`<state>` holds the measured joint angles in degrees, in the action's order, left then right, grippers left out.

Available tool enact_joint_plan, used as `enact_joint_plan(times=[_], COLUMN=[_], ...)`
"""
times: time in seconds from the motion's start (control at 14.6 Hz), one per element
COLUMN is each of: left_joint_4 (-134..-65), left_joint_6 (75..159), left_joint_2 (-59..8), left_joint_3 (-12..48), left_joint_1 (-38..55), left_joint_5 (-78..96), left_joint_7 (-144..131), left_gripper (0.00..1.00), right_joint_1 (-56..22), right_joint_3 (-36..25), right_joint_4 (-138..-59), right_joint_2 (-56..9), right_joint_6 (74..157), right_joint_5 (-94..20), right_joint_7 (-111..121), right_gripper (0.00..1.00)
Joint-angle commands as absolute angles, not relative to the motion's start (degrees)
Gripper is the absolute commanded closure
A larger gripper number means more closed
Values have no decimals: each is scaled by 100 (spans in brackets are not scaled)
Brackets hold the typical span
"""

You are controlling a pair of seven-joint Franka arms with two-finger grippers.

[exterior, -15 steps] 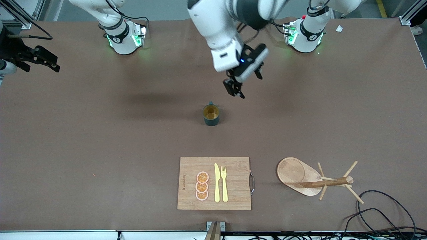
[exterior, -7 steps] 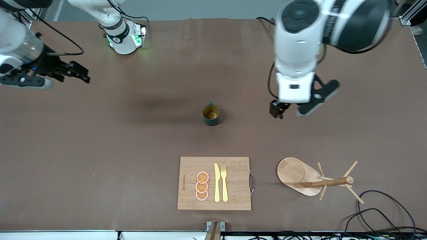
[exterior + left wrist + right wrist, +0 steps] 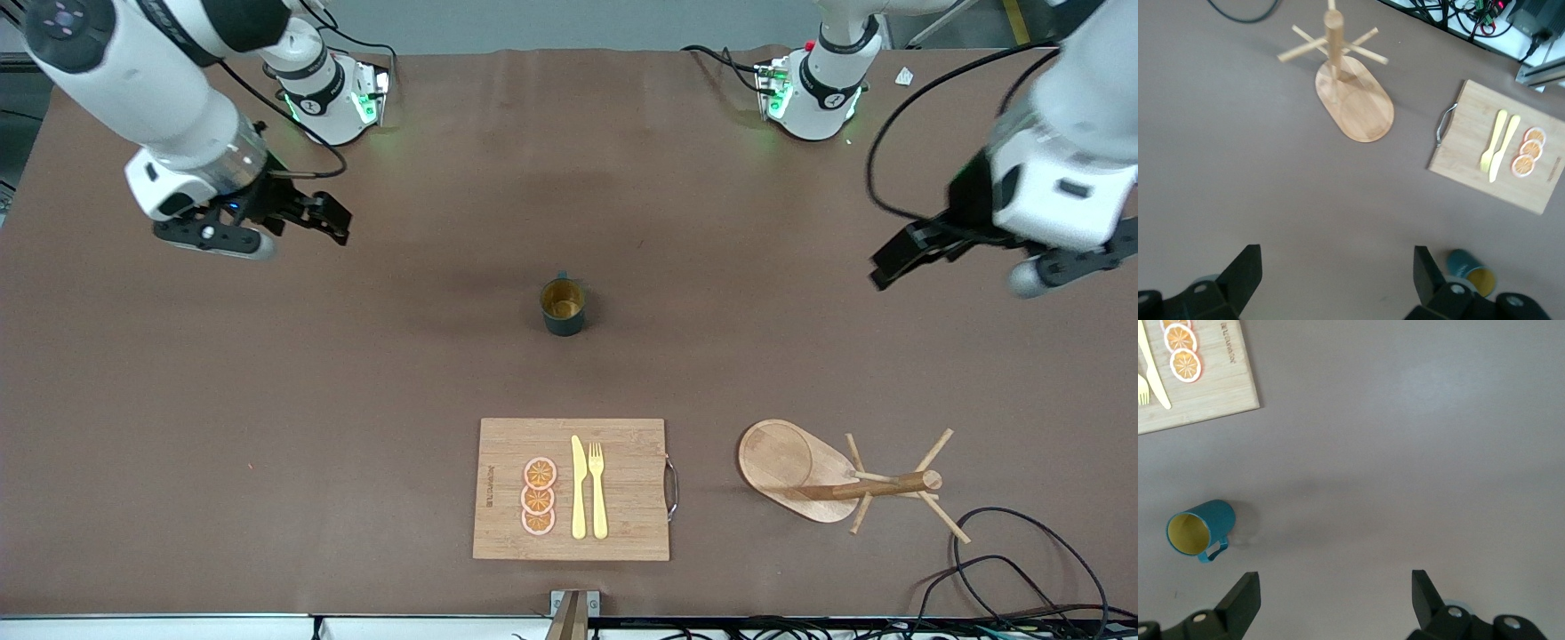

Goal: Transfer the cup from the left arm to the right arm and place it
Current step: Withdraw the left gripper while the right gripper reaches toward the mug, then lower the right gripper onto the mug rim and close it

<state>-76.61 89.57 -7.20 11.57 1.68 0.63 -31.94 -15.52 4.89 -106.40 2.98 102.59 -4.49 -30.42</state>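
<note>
Standing upright near the middle of the brown table, the small dark teal ribbed mug with a loop handle and yellow-orange inside is held by neither arm in the front view, so the task reads as at its first step: the pickup by the right arm has not been made. The left gripper hangs over bare table toward the left arm's end, well apart from the mug; the right gripper hangs over bare table toward the right arm's end, also well apart. Nearer the front camera lie a rectangular bamboo cutting board with a metal handle, carrying three orange slices, a yellow knife and a yellow fork, and beside it a wooden peg rack on an oval base. Nothing stands between either gripper and the mug. In the left wrist view, the left gripper has its fingers spread wide and empty; the mug shows at the frame edge, and this arm is staying clear of it. In the right wrist view, the right gripper is likewise spread and empty, with the mug well off its axis; this arm appears to be moving toward the mug for the pickup.
</note>
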Motion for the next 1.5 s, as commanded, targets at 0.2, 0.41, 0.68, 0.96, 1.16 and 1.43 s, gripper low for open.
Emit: enact_joint_plan(times=[0.2,0.41,0.68,0.96,1.16,1.43], left_joint_4=[-8367,-8367,-8367,-8753,-9008,-9246], left_joint_6=[8754,8544,8306,8358,8533,8710], left_joint_2=[-123,-123,-88,184,360,518], left_joint_3=[1195,1108,896,896,896,923], left_joint_1=[-255,-255,-255,-255,-255,-237], left_joint_5=[150,97,114,88,-192,-185], left_joint_7=[-2092,-1531,-1328,-1091,-679,-580], left_gripper=[0,0,0,0,0,0], right_joint_1=[-2222,-2460,-2856,-2997,-3286,-3568], right_joint_3=[439,439,431,439,422,396], right_joint_4=[-10679,-10679,-10679,-10618,-10547,-10521], right_joint_2=[-350,-790,-1352,-1608,-1985,-2302], right_joint_6=[10774,11362,12083,12384,12672,12902], right_joint_5=[-466,-431,-422,-431,-369,-124], right_joint_7=[-3313,-3410,-3927,-4008,-4385,-4876], right_gripper=[0,0,0,0,0,0])
